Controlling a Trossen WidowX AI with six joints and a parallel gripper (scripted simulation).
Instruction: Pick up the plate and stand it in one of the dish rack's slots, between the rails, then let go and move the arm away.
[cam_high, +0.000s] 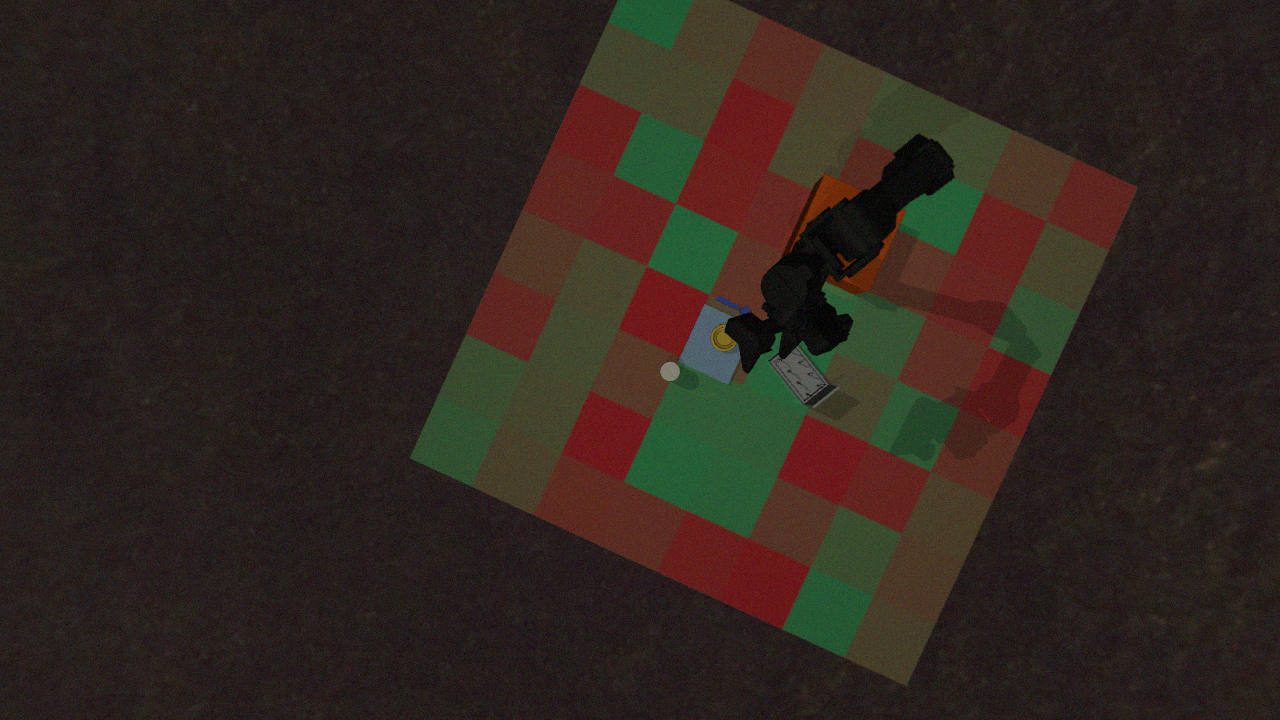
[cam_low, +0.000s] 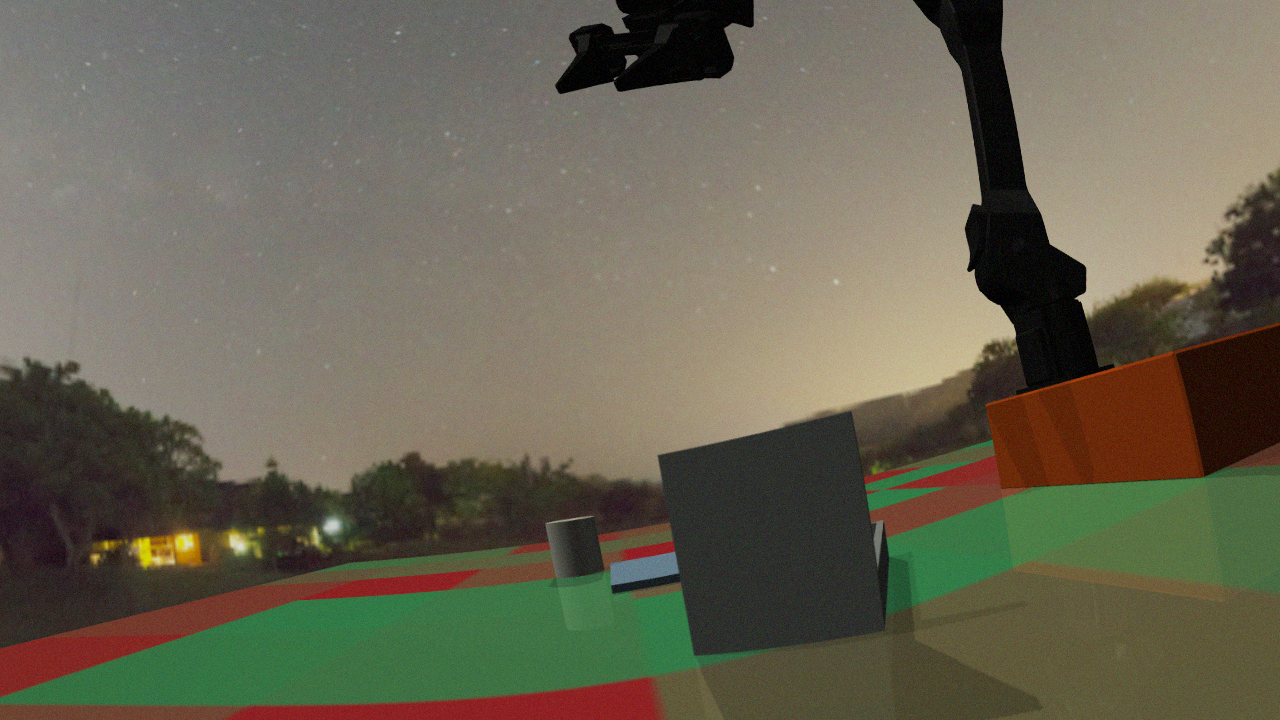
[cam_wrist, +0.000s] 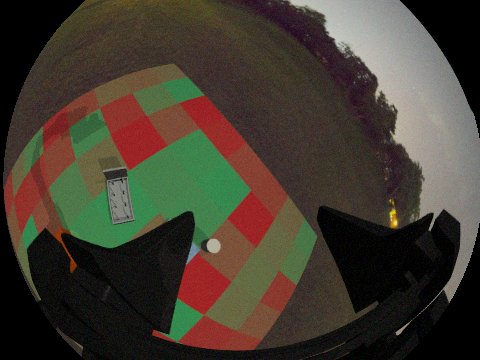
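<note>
Top view: the jaws are spread, with a yellow round plate (cam_high: 720, 337) lying flat on a pale blue square board (cam_high: 707, 362) (cam_low: 644, 570) (cam_wrist: 192, 253) just beside the nearer finger in this view, which partly covers the plate's edge. On the other side of the jaws is the dish rack (cam_high: 822, 395) (cam_low: 769, 537) (cam_wrist: 116, 173), with its dark upright end panel away from them. Past the plate from the jaws, a white cylinder (cam_high: 669, 370) (cam_low: 574, 546) (cam_wrist: 213, 246) stands near the board's corner, and a blue spoon (cam_high: 732, 305) lies near its edge. Behind the jaws, the black arm (cam_high: 841, 232) (cam_low: 1002, 134) rises from an orange block (cam_high: 821, 189) (cam_low: 1092, 429) (cam_wrist: 66, 250)

Exterior view: the jaws hang well above the patchwork desk (cam_high: 698, 465) (cam_low: 402, 626) (cam_wrist: 200, 170), higher than the rack and the upright cylinder. The rack's panel hides part of the board below them

Wrist view: the jaws stand wide apart and hold nothing. One finger covers most of the board and hides the plate; the cylinder shows between the fingers, and the rack beyond the covering finger
</note>
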